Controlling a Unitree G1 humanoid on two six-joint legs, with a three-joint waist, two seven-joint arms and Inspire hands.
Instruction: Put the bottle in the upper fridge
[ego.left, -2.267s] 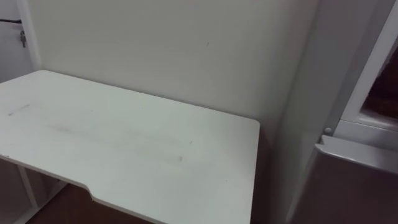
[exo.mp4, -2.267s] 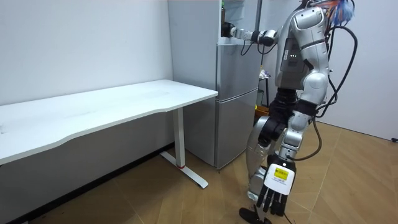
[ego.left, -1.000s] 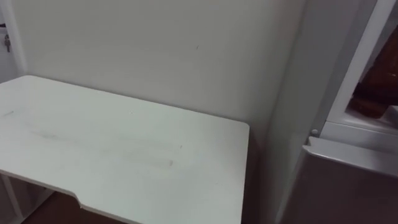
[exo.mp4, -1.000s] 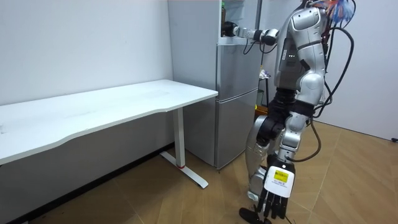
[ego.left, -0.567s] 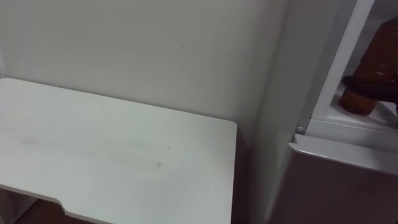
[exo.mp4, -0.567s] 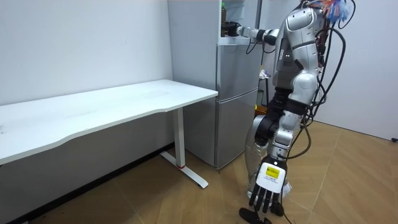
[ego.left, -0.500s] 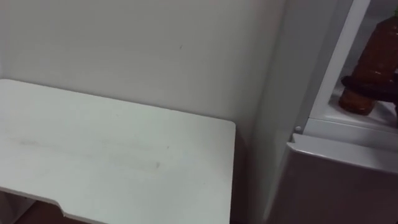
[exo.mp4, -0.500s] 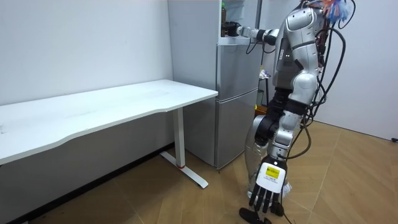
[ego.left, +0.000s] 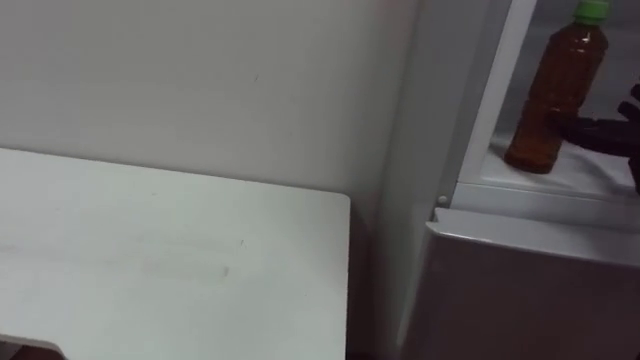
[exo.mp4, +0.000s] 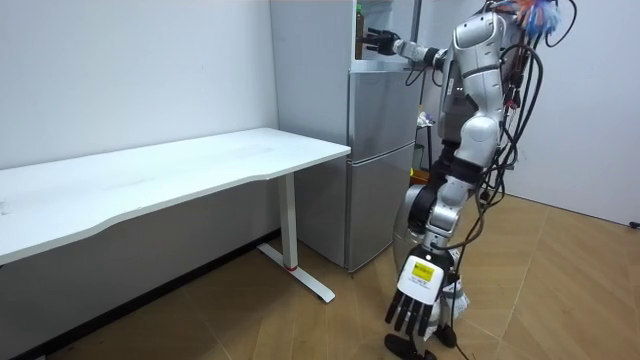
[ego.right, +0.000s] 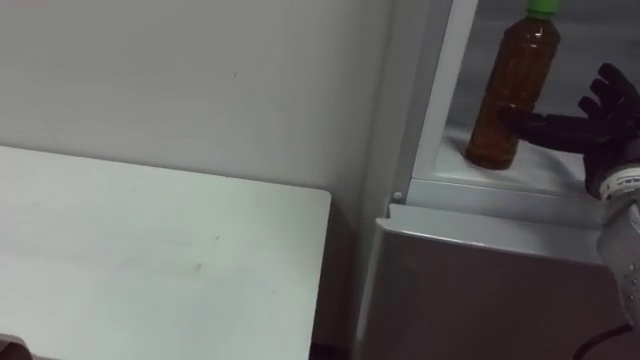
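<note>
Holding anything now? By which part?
Nothing is held: right robot hand open, spread beside the upright brown green-capped plastic bottle; left robot hand hangs open.

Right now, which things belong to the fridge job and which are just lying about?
Job: bottle, upright in the upper fridge; right hand, open beside it.
Just about: white table; left hand, hanging idle.

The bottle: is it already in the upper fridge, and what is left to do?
Done: the bottle stands upright on the shelf of the upper fridge. In hand: nothing; the right hand is open beside the bottle, and the left hand hangs open. Left: probably only to draw the right hand out.
</note>
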